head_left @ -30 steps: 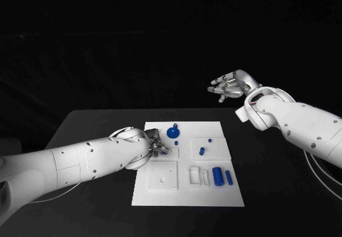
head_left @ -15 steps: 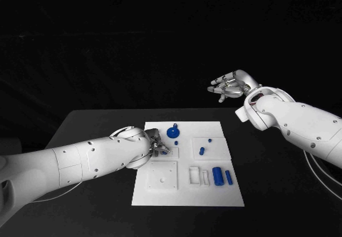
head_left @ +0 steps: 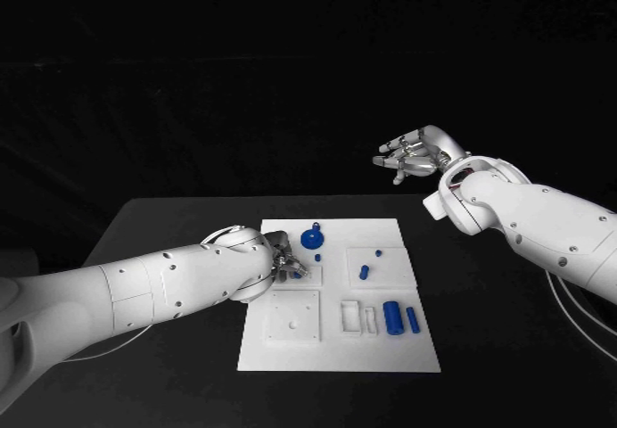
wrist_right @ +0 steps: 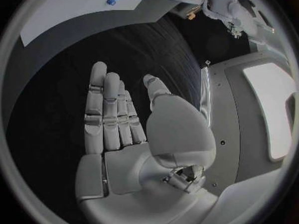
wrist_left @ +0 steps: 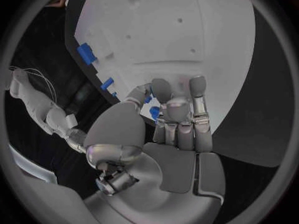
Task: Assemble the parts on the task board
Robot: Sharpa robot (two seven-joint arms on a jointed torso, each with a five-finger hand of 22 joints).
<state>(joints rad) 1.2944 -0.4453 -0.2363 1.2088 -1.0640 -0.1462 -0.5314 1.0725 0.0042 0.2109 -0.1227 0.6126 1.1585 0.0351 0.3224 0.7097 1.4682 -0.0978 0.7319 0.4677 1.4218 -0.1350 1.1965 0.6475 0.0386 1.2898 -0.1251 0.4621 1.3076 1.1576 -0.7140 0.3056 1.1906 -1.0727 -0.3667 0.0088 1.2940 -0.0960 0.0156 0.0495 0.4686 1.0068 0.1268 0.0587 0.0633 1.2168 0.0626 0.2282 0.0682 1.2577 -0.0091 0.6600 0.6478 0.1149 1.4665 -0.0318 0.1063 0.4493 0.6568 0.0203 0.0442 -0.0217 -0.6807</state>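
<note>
A: Head view: the left hand [head_left: 285,264] sits low over the task board [head_left: 338,357] on the black bench [head_left: 168,223], at the board's left edge; what has it got?

B: Left wrist view: its fingers [wrist_left: 163,95] curl round a small blue part [wrist_left: 154,112], pinched just above the board.

A: And the right hand [head_left: 414,155]?

B: Raised well beyond the bench's far edge; fingers loosely curled and together, holding nothing; a blue knob [head_left: 311,239], pins and cylinders [head_left: 392,316] lie on the board.
</note>
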